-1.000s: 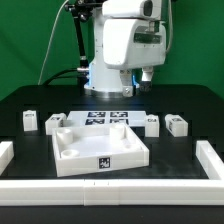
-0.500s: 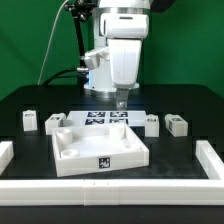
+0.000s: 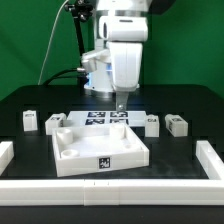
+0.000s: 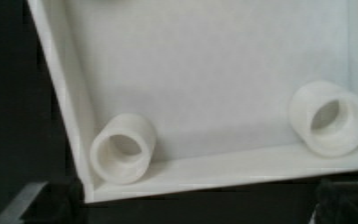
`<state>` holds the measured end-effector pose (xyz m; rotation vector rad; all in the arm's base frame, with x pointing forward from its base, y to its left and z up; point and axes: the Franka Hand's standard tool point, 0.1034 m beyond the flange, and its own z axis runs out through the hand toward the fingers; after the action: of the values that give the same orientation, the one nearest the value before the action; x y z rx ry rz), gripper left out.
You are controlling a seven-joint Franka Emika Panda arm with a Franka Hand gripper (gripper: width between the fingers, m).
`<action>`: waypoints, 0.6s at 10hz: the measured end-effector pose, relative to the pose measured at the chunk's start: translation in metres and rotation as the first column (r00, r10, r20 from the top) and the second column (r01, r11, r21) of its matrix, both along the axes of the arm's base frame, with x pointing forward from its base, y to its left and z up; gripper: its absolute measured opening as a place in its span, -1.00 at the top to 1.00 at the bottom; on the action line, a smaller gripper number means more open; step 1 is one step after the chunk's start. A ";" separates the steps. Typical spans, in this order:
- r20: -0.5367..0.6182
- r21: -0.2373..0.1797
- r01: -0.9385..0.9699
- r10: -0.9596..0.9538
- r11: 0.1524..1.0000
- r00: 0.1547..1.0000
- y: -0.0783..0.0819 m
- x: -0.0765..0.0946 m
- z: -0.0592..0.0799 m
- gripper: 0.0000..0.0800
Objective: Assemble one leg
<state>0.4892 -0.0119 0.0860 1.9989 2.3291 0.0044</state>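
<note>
Your end effector (image 3: 120, 102) hangs mid-frame, fingers apart, over tray (image 3: 75, 165) back rim; four sockets (image 4: 123, 150) inside, legs (image 3: 177, 125) outside on surface (image 3: 195, 108).

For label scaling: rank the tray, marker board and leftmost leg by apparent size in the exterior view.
1. Tray, clearly largest.
2. Marker board, which lies farther back, so it may look smaller than it is.
3. Leftmost leg, smallest.

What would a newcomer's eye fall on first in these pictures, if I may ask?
The white arm dominates, its gripper hanging near the far rim of the large white tray mid-table. Four small legs flank the tray, two per side. The wrist view shows two round sockets in its floor.
</note>
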 end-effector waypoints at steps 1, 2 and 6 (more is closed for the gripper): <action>-0.023 -0.002 -0.050 0.049 0.999 0.999 -0.014 -0.008 -0.007 -0.62; -0.040 -0.001 -0.084 0.084 0.996 0.996 -0.025 -0.014 -0.012 -0.62; -0.061 0.004 -0.149 0.149 0.989 0.987 -0.044 -0.020 -0.020 -0.62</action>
<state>0.4692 -0.0560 0.0656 1.8442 2.5102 -0.0500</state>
